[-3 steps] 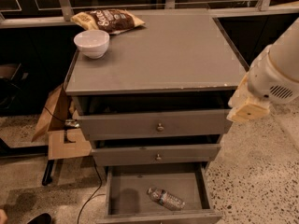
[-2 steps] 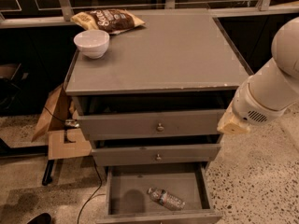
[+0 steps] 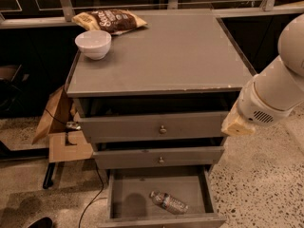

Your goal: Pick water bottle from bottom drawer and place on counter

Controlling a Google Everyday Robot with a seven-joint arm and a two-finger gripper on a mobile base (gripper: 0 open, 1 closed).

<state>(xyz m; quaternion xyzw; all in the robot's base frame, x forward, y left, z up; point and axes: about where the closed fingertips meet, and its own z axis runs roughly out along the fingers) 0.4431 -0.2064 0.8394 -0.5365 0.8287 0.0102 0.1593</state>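
The water bottle (image 3: 169, 203) lies on its side in the open bottom drawer (image 3: 128, 194), right of the drawer's middle, cap pointing left. The counter (image 3: 175, 56) is the grey top of the cabinet. My white arm (image 3: 280, 87) comes in from the right. My gripper (image 3: 236, 123) hangs at its lower end, beside the right end of the top drawer's front. It is well above the bottle and to its right, and holds nothing that I can see.
A white bowl (image 3: 93, 43) and a snack bag (image 3: 109, 20) sit at the counter's far left. The two upper drawers (image 3: 161, 129) are slightly ajar. Cardboard (image 3: 59, 127) and a cable (image 3: 92, 184) lie on the floor to the left.
My arm and gripper have moved down and a little left, from beside the counter's edge to beside the top drawer's front. The bottle has not moved.
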